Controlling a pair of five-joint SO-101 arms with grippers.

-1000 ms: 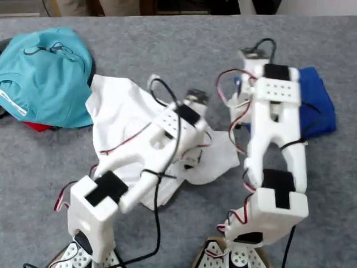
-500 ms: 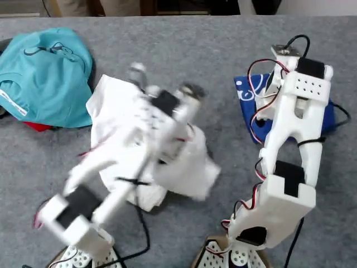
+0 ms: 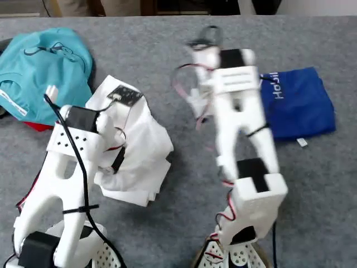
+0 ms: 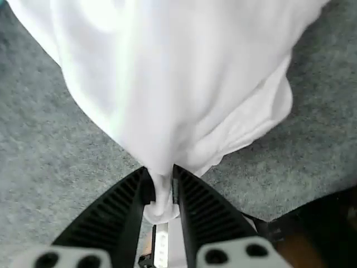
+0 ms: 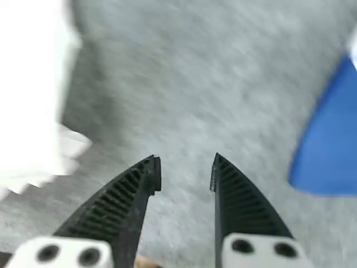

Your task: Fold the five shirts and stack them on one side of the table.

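Observation:
A rumpled white shirt lies left of the table's middle. My left gripper is shut on a fold of the white shirt, which hangs from the jaws over the grey cloth. In the high view the left arm stands over that shirt's left part. My right gripper is open with nothing between its fingers, above bare grey table between the white shirt and a folded blue shirt. The blue shirt lies at the right. A teal shirt lies at the back left.
A red garment peeks from under the teal shirt. The grey table has free room along the back middle and at the front right. The right arm stretches up the middle of the table.
The left arm has dragged the white shirt leftward, bunching it into a narrower heap. The right arm has swung from over the blue shirt to the table's middle, uncovering that shirt.

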